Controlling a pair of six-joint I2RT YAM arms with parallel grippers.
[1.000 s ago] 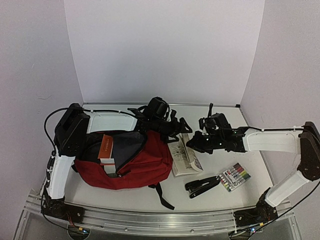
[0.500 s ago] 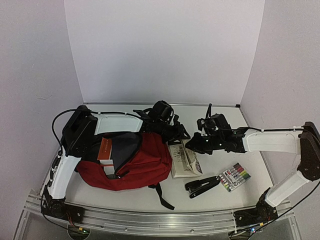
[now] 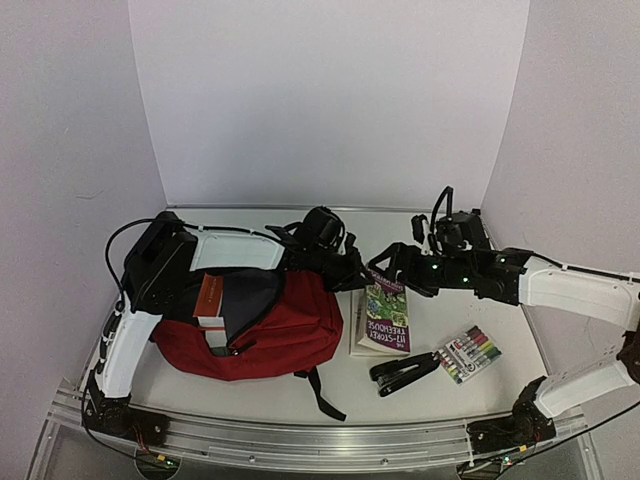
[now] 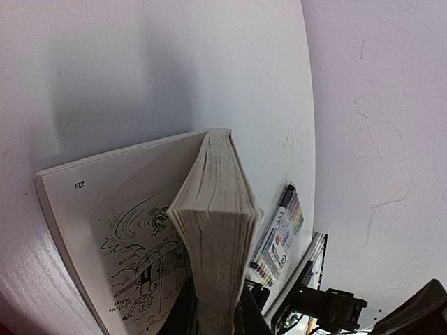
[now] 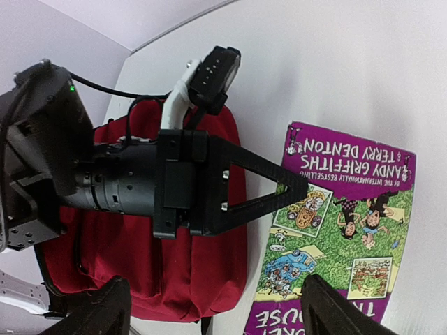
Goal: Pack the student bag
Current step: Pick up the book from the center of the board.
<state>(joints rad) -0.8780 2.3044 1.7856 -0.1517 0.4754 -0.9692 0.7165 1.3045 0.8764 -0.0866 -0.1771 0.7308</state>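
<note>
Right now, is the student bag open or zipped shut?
Open: the student bag gapes at its mouth, with grey lining showing and an orange-and-white item standing inside.

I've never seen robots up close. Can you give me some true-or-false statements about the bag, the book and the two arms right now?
1. The student bag is dark red. True.
2. The marker pack is inside the bag. False: it lies on the table, right of the book, next to a black stapler.
3. The right tool is open and holds nothing. True.
4. The left tool is empty. False: it pinches the book's pages.
5. The bag is zipped shut. False: it gapes open, with an orange and white box inside.
</note>
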